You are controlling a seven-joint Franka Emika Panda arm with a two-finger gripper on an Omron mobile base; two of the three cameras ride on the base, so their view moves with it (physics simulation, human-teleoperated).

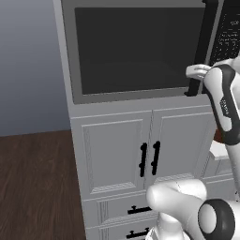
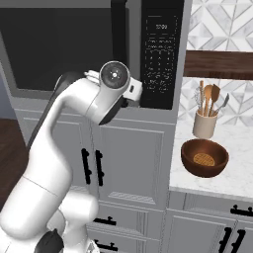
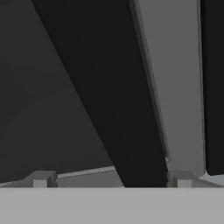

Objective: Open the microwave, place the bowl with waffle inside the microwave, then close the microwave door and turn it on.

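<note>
The grey microwave [image 1: 70,56] sits built in above grey cabinets. Its microwave door [image 1: 136,51] with the dark window looks shut. The black bar handle [image 1: 200,51] runs down the door's right edge, beside the keypad [image 2: 160,54]. My gripper [image 1: 194,72] is at the handle's lower end. In the hand view the gripper [image 3: 111,179] stands open, with the handle [image 3: 109,96] passing between the two fingertips [image 3: 41,179] and untouched by them. The reddish-brown bowl [image 2: 217,165] stands on the counter to the right, with the tan waffle [image 2: 204,159] in it.
A cream holder with wooden utensils [image 2: 204,123] stands behind the bowl on the marble counter [image 2: 232,180]. Grey cabinet doors with short black handles [image 1: 117,150] and drawers lie below the microwave. A dark wooden shelf [image 2: 217,64] hangs above the counter. Wood floor [image 1: 33,187] lies at left.
</note>
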